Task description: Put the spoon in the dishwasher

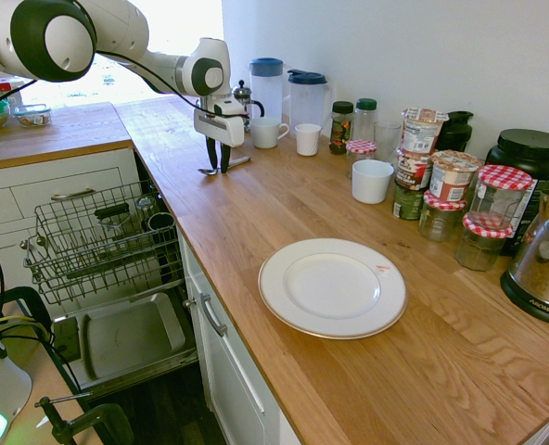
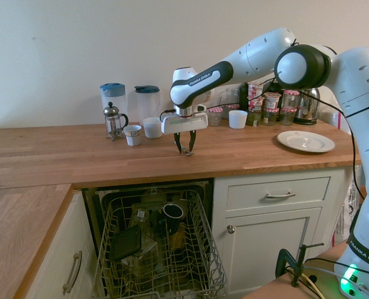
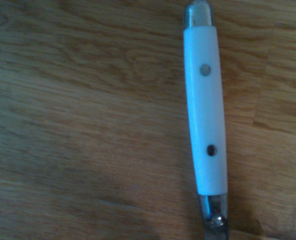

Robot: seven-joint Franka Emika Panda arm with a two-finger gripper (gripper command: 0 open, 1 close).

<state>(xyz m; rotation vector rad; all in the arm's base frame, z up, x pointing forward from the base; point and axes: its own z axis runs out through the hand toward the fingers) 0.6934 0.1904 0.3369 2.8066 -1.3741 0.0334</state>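
The spoon (image 1: 224, 166) lies flat on the wooden table (image 1: 284, 213), near the edge above the dishwasher (image 1: 108, 269). In the first exterior view its long axis runs from the bowl at lower left, toward the table edge, to the handle end at upper right, toward the wall. The wrist view shows a white handle with two rivets and metal at both ends (image 3: 205, 110), lying along the wood grain's cross direction.

The arm reaches out over the table with the wrist turned straight down. The tool (image 1: 219, 167) stands vertical directly over the spoon, fingertips at table level, straddling the spoon's middle. The fingers are a little apart and are not seen pressed against the spoon.

Just behind the tool stand a French press (image 1: 243, 97), a white mug (image 1: 266, 133) and a white cup (image 1: 307, 139), with two blue-lidded jugs (image 1: 267, 83) at the wall. A white plate (image 1: 332, 287) lies well apart, further along the table, in front of a cluster of jars (image 1: 441, 185).

The dishwasher door is dropped open and the wire rack (image 2: 159, 249) is pulled out, already holding a dark mug (image 2: 172, 215) and other items.
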